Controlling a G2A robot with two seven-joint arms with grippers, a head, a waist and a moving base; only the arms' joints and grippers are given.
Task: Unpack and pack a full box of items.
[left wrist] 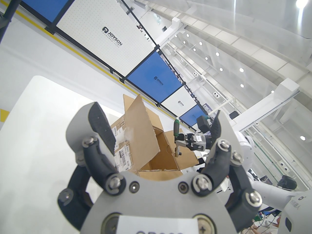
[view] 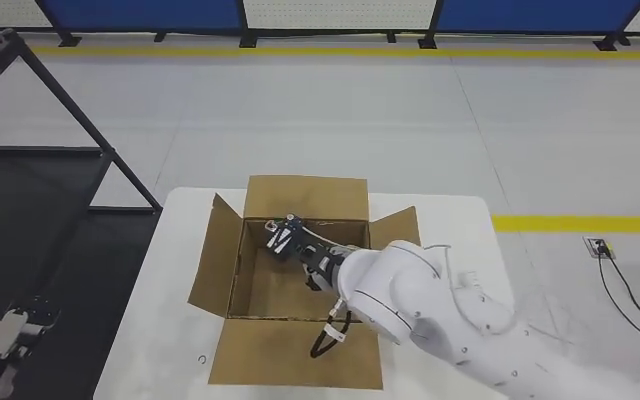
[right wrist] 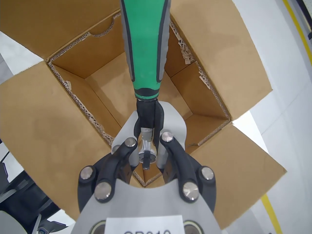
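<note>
**Ana:** Where is the box?

**Ben:** The box sits in the middle of the white table. Its flaps are all folded out, so the top is open.

**Ana:** What does the right gripper have?

**Ben:** The right gripper is pinched tight on a tool. It grips the dark neck, just below the green handle and above the shiny metal end.

**Ana:** Where is the tool?

**Ben:** Right over the open top of the box, nearer the back wall of the box than the front. The handle sticks out past the gripper, over the inside of the box.

**Ana:** And the left gripper?

**Ben:** The left gripper is well apart from the box, out past one side of it. It faces the box. Its fingers are spread wide apart.
</note>
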